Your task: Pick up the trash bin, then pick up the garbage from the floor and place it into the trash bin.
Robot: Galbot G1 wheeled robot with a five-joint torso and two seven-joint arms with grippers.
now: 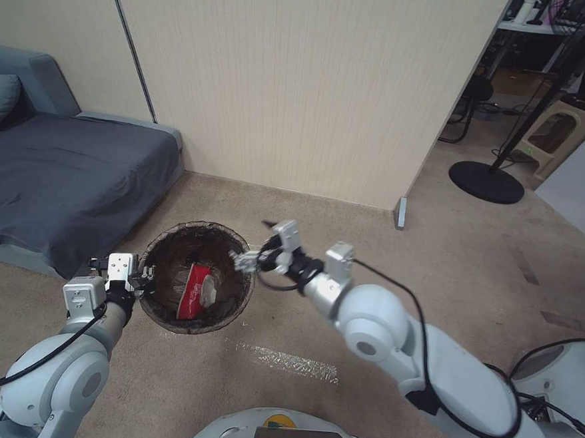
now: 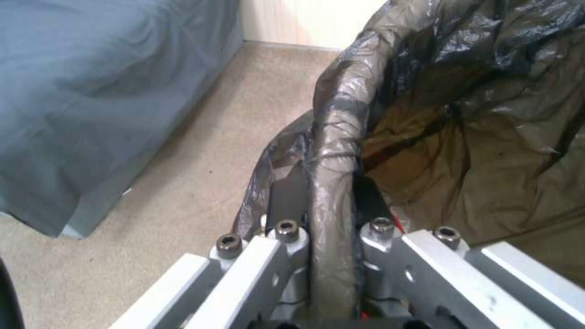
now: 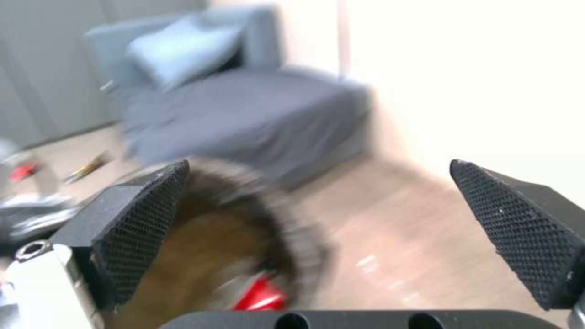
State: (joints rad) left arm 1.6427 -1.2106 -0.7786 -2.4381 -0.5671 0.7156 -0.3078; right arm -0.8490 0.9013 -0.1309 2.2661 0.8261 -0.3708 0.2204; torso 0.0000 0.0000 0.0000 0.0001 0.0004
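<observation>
The trash bin (image 1: pixel 177 251), round with a dark wrinkled bag liner, hangs just above the carpet in front of me. Its rim (image 2: pixel 341 114) is pinched between the fingers of my left gripper (image 1: pixel 147 277) (image 2: pixel 332 201), which is shut on the near-left edge. A red-and-white wrapper (image 1: pixel 196 292) lies inside the bin, also visible as a red patch (image 3: pixel 259 294). My right gripper (image 1: pixel 249 259) (image 3: pixel 317 228) hovers open at the bin's right rim (image 3: pixel 244 219), nothing between its fingers. Blurred small red (image 3: pixel 24 170) and yellowish (image 3: pixel 88 165) garbage pieces lie on the floor beyond.
A grey sofa (image 1: pixel 62 163) stands at the left, close to the bin. A beige wall panel (image 1: pixel 302 79) closes off the back. A black round stand base (image 1: pixel 485 181) and a stool (image 1: pixel 555 134) are at the far right. A tape strip (image 1: pixel 289 362) marks the carpet.
</observation>
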